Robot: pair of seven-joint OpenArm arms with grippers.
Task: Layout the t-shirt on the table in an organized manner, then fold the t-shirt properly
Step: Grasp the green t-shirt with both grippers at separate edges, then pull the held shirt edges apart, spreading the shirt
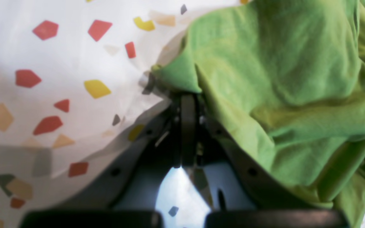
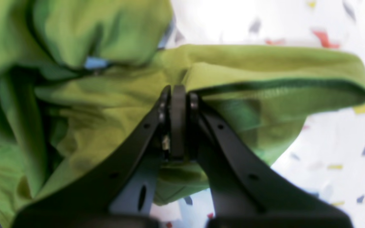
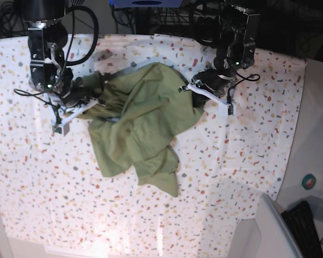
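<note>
The olive-green t-shirt (image 3: 140, 123) lies crumpled on the flecked white table (image 3: 231, 177), bunched between the two arms. In the left wrist view, my left gripper (image 1: 187, 95) is shut on a corner of the t-shirt (image 1: 280, 79), low over the table (image 1: 59, 63); in the base view it sits at the garment's right side (image 3: 196, 88). My right gripper (image 2: 177, 88) is shut on a stitched hem of the t-shirt (image 2: 90, 104), which drapes around its fingers, at the garment's left side (image 3: 89, 102). The neckline and tag are hidden in the folds.
The table cover ends at the right (image 3: 296, 107), with a grey surface beyond it. A grey bin (image 3: 269, 226) and a dark keyboard (image 3: 307, 228) sit at the bottom right. Cables and equipment crowd the back edge (image 3: 151, 11).
</note>
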